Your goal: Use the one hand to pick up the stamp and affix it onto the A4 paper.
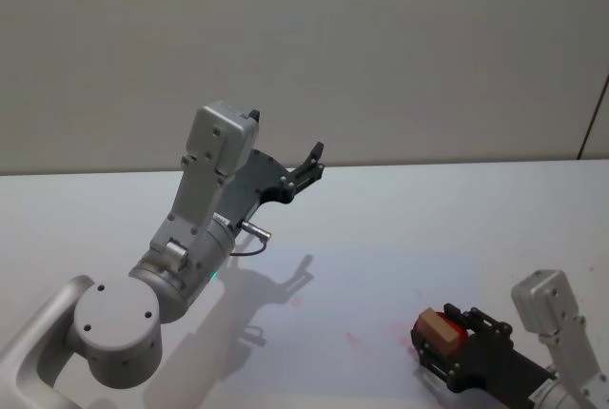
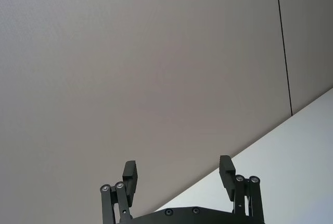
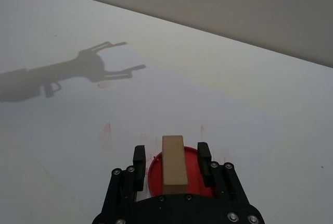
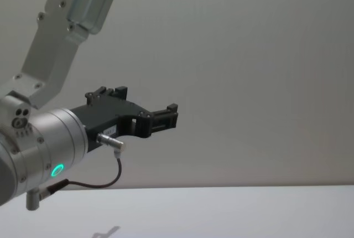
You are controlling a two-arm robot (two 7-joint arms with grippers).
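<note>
My right gripper (image 1: 445, 335) is low at the near right of the table, opening around the stamp (image 1: 439, 324). In the right wrist view the stamp (image 3: 173, 164) is a light-brown wooden block on a round red base, and the black fingers (image 3: 139, 157) flank that base on both sides. It sits just over the A4 paper (image 3: 223, 109), a faint white sheet on the white table; I cannot tell whether it touches. Faint red marks (image 3: 106, 133) dot the sheet. My left gripper (image 1: 314, 162) is raised high, open and empty, aimed at the wall (image 2: 178, 174).
The white table (image 1: 457, 209) runs back to a plain grey wall. The raised left arm (image 1: 205, 209) stands over the table's left half and casts a shadow (image 3: 88, 67) across the surface. A dark vertical seam (image 2: 283, 47) runs down the wall.
</note>
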